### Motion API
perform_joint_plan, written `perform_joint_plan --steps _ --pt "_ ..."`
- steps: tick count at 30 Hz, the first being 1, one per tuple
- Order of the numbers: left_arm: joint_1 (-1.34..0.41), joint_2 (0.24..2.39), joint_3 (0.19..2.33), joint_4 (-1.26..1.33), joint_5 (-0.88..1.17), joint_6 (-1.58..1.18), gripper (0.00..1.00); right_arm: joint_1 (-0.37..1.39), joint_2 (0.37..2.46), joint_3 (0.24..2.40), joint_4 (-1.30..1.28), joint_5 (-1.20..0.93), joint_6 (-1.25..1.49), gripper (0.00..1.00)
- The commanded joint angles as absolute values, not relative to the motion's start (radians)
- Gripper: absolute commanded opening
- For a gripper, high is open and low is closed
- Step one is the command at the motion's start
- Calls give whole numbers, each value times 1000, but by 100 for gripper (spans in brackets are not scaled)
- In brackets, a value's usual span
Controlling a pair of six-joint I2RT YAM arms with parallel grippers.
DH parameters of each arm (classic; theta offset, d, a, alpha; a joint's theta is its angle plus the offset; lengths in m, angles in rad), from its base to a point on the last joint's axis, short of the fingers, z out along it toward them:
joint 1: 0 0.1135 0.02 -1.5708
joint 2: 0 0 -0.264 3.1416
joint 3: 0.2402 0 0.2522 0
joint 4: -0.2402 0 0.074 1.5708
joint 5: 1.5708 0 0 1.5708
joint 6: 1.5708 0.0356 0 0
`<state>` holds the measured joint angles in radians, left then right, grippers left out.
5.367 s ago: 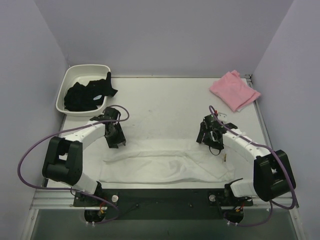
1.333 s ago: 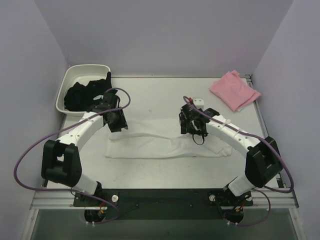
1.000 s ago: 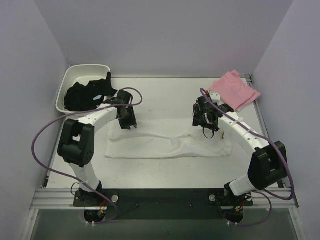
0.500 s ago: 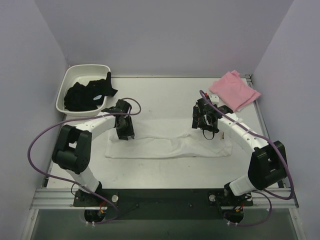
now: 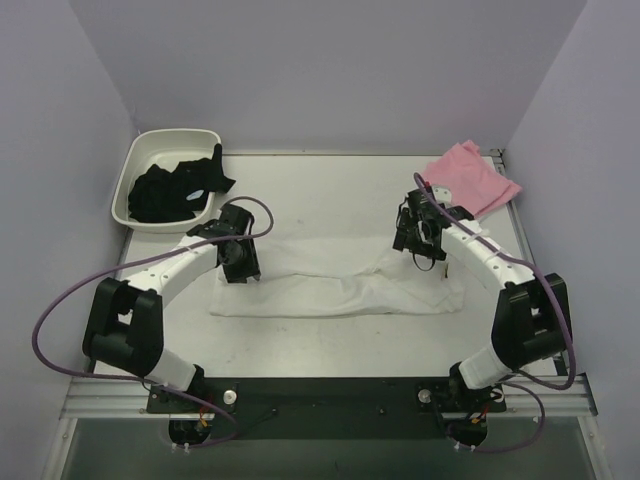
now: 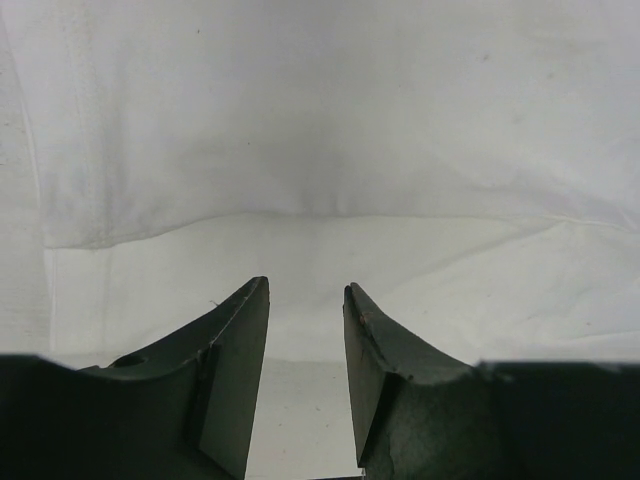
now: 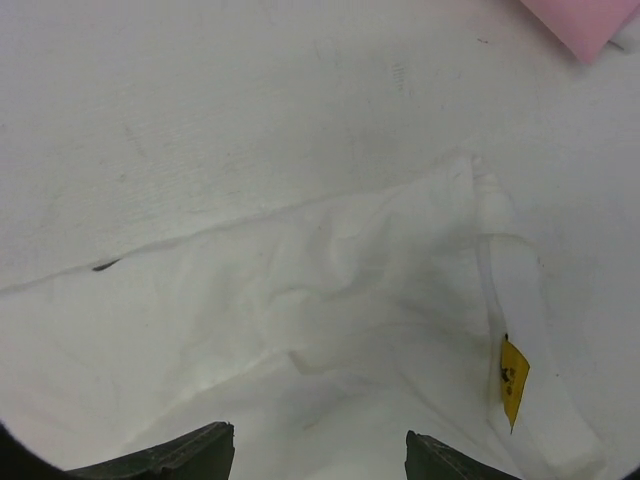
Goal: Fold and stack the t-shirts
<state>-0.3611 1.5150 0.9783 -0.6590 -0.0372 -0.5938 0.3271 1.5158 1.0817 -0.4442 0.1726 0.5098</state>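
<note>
The white t-shirt point(image 5: 330, 290) lies folded into a long band across the middle of the table, with its yellow neck tag point(image 7: 513, 378) near the right end. My left gripper point(image 5: 240, 262) hovers over the band's left end. In the left wrist view this gripper point(image 6: 305, 290) is open, and only white cloth point(image 6: 320, 120) shows below the gap. My right gripper point(image 5: 418, 240) is over the bunched right end. In its own view it point(image 7: 318, 440) stands open above the wrinkled cloth point(image 7: 350, 300). The pink t-shirt point(image 5: 470, 180) lies folded at the back right corner.
A white tub point(image 5: 135, 170) holding a black garment point(image 5: 175, 190) sits at the back left. Purple cables loop from both arms. A corner of the pink cloth point(image 7: 590, 20) shows beyond the right gripper. The table point(image 5: 330, 200) ends at walls on three sides.
Since the earliest frame the folded shirt has been slid back, away from the table's front edge. In the last second the left gripper shifted slightly leftward and the right gripper slightly rightward; both stayed open.
</note>
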Motion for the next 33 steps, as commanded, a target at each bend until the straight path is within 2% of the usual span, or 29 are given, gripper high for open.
perform_joint_plan --steps 1,13,24,28,29,33 --pt "-356 1440 1014 -690 -58 -586 46 223 1585 1108 -396 89 548 68" --pt "-330 1439 1008 -689 -44 -572 46 176 1677 1112 -330 -33 546 66" --pt "-328 1445 1008 -680 -38 -571 46 183 1718 1109 -314 -57 545 62" --pt "-328 1448 1003 -677 -38 -569 46 186 1714 1098 -310 -61 546 54" --pt "-328 1450 1000 -676 -38 -569 46 189 1709 1095 -311 -60 546 48" --pt "-328 1456 988 -664 -34 -572 46 198 1680 1083 -314 -51 542 38"
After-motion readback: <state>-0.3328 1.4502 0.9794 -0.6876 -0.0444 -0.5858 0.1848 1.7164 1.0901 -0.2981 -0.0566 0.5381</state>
